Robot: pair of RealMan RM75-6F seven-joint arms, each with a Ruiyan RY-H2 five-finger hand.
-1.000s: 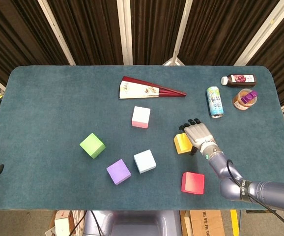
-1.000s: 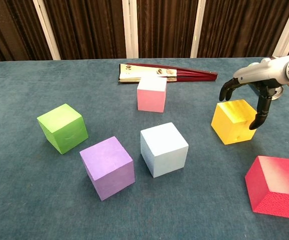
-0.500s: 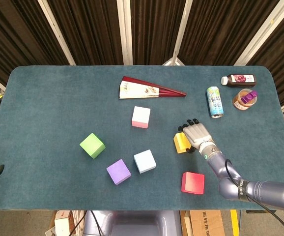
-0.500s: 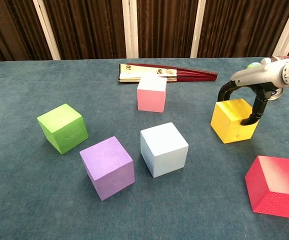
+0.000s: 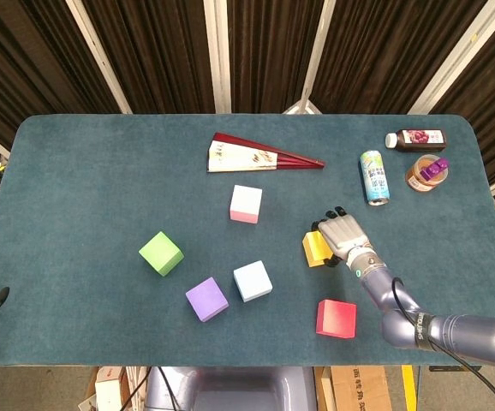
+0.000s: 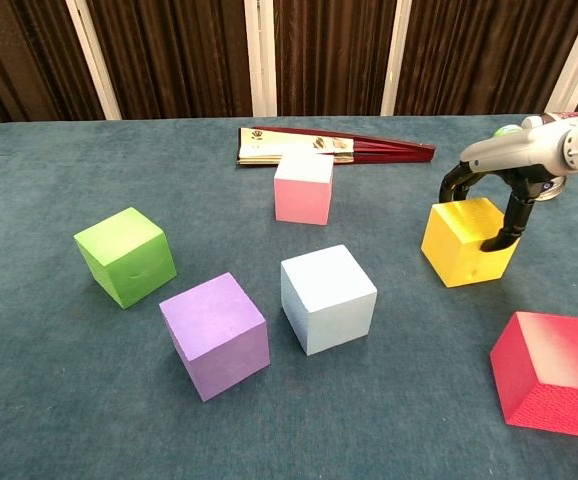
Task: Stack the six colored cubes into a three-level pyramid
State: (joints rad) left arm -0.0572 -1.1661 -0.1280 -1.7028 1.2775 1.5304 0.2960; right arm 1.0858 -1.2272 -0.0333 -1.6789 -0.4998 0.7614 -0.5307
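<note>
Since a second ago the right hand (image 6: 497, 190) has dropped from a loose arch above the yellow cube (image 6: 461, 243) onto it, and the fingers (image 6: 501, 232) now clamp the cube between thumb and the rest, holding it on the worktop (image 5: 76, 188); the cube itself has barely shifted.

The yellow cube sits right of centre. The red cube (image 5: 336, 318) lies nearer the robot and close to the front edge, apart from the yellow one. The light blue cube (image 5: 253, 281) and purple cube (image 5: 206, 299) lie just beside each other to the left, with the green cube (image 5: 161, 253) further left and the pink cube (image 5: 246, 204) further back, near the folded fan (image 5: 256, 157). Open cloth lies between the pink, light blue and yellow cubes. A can (image 5: 373, 177), a bottle (image 5: 415, 139) and a small jar (image 5: 426, 173) sit near the back right corner, well apart from the cubes.

The right arm comes in from the front right edge, forearm angled toward the middle, hand palm-down over the cube's top. The left hand is out of sight in the chest view, but its fingers show at the far left edge of the head view.
</note>
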